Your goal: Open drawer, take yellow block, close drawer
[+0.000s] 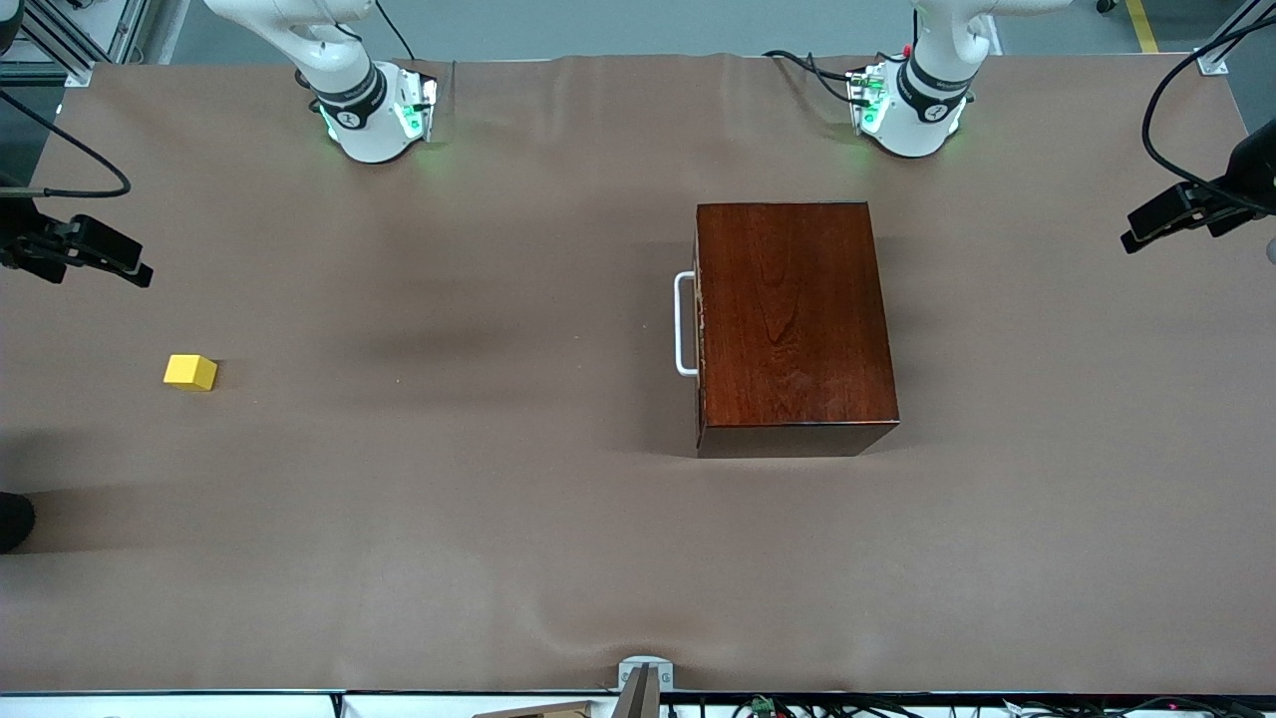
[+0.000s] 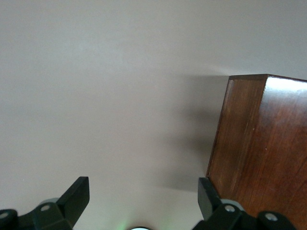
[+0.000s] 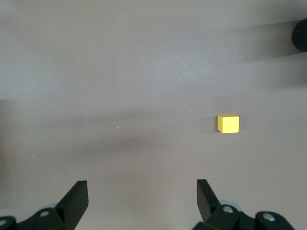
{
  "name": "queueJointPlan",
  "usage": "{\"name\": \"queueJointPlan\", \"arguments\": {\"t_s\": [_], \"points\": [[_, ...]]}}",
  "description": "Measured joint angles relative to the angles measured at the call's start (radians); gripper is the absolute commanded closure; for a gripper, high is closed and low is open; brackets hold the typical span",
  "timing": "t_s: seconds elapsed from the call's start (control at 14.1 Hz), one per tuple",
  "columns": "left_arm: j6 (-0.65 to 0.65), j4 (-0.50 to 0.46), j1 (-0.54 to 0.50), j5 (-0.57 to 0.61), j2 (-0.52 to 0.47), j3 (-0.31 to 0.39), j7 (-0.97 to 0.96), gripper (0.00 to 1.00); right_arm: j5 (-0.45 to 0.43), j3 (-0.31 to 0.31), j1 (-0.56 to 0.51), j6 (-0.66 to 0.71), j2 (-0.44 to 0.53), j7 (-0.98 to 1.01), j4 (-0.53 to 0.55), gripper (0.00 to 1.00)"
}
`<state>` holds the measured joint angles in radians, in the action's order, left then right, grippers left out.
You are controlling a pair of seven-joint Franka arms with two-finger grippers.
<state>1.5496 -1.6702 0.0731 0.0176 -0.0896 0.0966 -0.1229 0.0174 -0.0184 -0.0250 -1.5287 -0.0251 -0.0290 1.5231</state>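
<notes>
A glossy reddish-brown wooden box (image 1: pixel 793 319) stands on the brown table toward the left arm's end. Its drawer (image 1: pixel 701 329) is pushed in flush, and the white loop handle (image 1: pixel 685 324) faces the right arm's end. The yellow block (image 1: pixel 190 372) lies on the open table near the right arm's end, outside the box. Both hands show in the front view. My left gripper (image 2: pixel 143 191) hangs open and empty above the table beside a corner of the box (image 2: pixel 261 153). My right gripper (image 3: pixel 141 191) hangs open and empty high above the bare cloth, with the block (image 3: pixel 228 123) off to one side.
Both arm bases (image 1: pixel 374 115) (image 1: pixel 912 110) stand along the table's edge farthest from the front camera. My black grippers (image 1: pixel 85 249) (image 1: pixel 1191 204) reach in over the two ends of the table. A dark round object (image 1: pixel 15 519) sits at the edge at the right arm's end.
</notes>
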Motion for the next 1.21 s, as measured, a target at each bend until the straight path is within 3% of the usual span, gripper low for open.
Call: {"name": "queueJointPlan", "arguments": {"t_s": [1.21], "points": [[-0.041, 0.075, 0.021, 0.008, 0.060, -0.072, 0.111, 0.00, 0.000, 0.000, 0.003, -0.002, 0.000, 0.000, 0.000, 0.00]]}}
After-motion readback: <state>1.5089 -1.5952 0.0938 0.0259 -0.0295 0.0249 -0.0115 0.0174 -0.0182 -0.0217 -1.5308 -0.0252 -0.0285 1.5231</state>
